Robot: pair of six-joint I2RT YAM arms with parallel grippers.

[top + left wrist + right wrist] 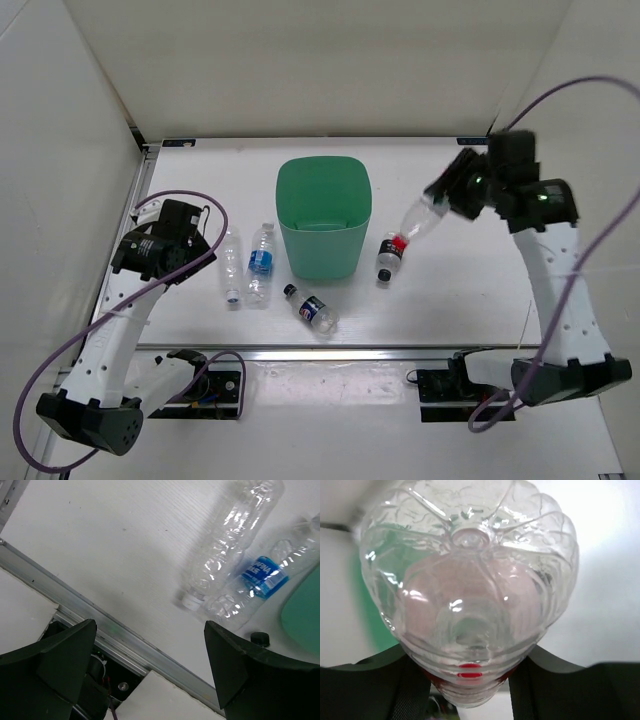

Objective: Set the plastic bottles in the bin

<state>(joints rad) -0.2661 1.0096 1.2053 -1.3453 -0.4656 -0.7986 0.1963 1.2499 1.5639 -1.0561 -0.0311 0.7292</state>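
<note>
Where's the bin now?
Top view: the bin stands mid-table toward the back, a blue-label bottle lying left of it, the right gripper gripping a red-capped bottle at its right.

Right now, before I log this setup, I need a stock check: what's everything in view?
bin: one, mint green, table centre.
unlabelled bottle: one, clear, lying left of bin.
blue-label bottle: one, clear, lying between those.
black-capped bottle: one, clear, dark label, lying before bin.
dark-banded bottle: one, beside bin's right.
red-capped bottle: one, clear, tilted, further right.
table: one, white.
cables: two, purple, along arms.
left gripper: black, jaws open, near left bottles.
right gripper: black, jaws on red-capped bottle.
</note>
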